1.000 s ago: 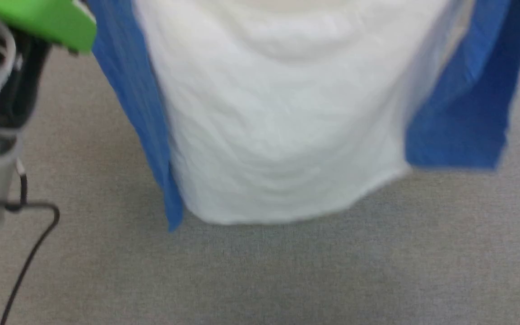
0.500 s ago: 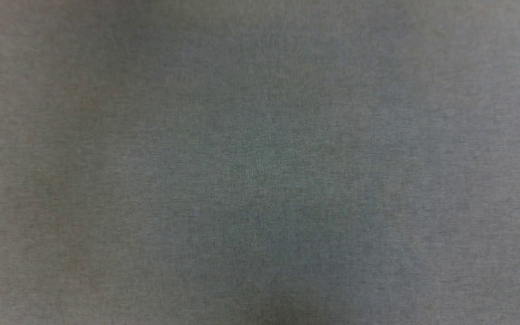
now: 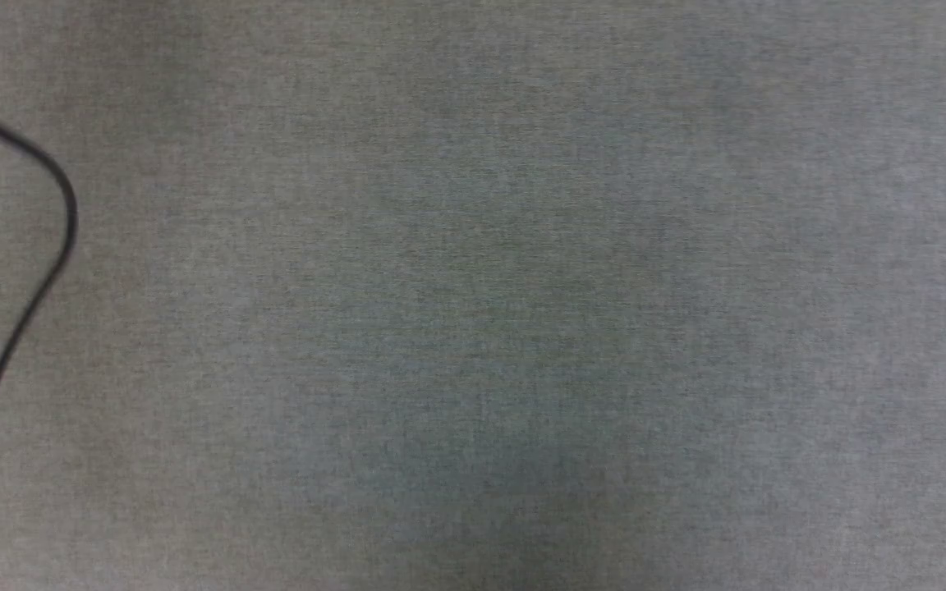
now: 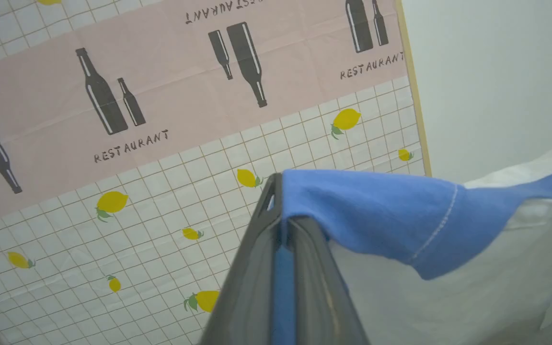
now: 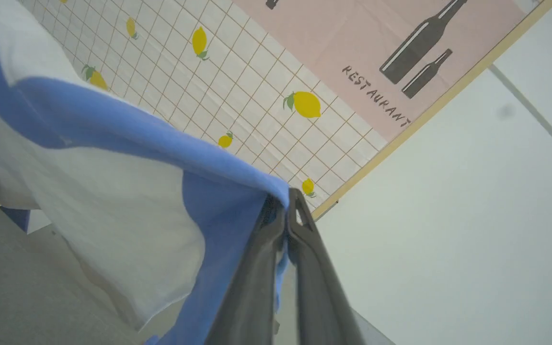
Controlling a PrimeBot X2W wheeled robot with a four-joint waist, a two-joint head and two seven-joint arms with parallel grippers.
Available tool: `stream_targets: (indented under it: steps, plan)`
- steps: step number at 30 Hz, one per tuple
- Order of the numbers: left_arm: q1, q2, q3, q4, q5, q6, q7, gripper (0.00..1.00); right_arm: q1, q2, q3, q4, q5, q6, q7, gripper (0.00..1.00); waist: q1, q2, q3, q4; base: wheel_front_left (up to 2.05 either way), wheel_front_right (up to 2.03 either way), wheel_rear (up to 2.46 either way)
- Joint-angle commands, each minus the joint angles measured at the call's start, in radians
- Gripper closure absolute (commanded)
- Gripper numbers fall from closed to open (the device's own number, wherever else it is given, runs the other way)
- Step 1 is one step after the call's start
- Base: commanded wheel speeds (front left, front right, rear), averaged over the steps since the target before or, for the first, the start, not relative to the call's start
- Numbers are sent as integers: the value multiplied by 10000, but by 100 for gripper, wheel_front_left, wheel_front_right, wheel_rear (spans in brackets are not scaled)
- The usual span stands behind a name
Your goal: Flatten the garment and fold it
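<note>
Student: Progress on the task, as pictured?

Tutor: An early stage, by my judgement. The garment (image 4: 376,215) hangs in the air, stretched between the two arms. The left gripper (image 4: 281,211) is clamped on a blue part of it, and a strip of blue cloth sits pinched between its dark fingers (image 4: 257,268). The right gripper (image 5: 286,215) is likewise clenched on blue cloth, while the white body of the garment falls away to the left of that view. Nothing lies flat and no fold is made. Spreading the garment on the grey surface (image 3: 473,295) and all of the folding are left to do.

Student: Limits of the views?

Tutor: Several. Whether each grip sits on a sleeve, a shoulder or another blue edge cannot be settled, though a stitched seam runs near the left grip. The lower hem shows only in part in the wrist views, so I cannot tell whether the cloth touches the surface or hangs apart from it. No chest print can be made out. In the head view a dark cable (image 3: 72,222) loops in at the left edge, with both ends cut off. Behind the garment stands a patterned sheet (image 4: 161,201) of lemons and bottles, which plays no part in the task.
</note>
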State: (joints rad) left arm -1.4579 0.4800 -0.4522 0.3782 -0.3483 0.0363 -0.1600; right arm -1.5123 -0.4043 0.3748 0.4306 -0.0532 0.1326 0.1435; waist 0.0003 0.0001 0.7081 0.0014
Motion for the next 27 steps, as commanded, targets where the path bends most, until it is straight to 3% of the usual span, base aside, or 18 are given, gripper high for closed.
stream_targets:
  steps: [1, 4, 8, 13, 19, 27]
  plan:
    - [436, 232, -91, -231, -80, -177, -101, 100, 507, -119, 21, -329, 340, -19, -60, 100, -3, -1, -31, 77, 0, 0, 0]
    - [1241, 522, -285, -942, -112, -347, -157, 100, 1417, -458, -42, -1234, 854, -19, 18, 100, -3, -1, -203, 112, 0, 0, 0]
    - [2766, 984, -538, -2364, -128, -213, -13, 100, 3129, -937, -470, -2904, 1338, -19, 337, 100, -3, -1, -578, 125, 0, 0, 0]
    - [5503, 1444, -891, -4582, -343, 557, 527, 100, 6164, -1174, -1558, -5201, 1596, -19, 984, 100, -3, -1, -1293, 93, 0, 0, 0]
    - [8071, 1734, -1621, -6024, -245, 1438, 1083, 100, 9367, -648, -2741, -6825, 1651, -19, 1388, 100, -3, -1, -2105, -1, 0, 0, 0]
    - [10558, 1873, -2745, -6295, -562, 1991, 2095, 100, 12221, 12, -3064, -7526, 1501, -19, 1560, 100, -3, -1, -3012, -142, 0, 0, 0]
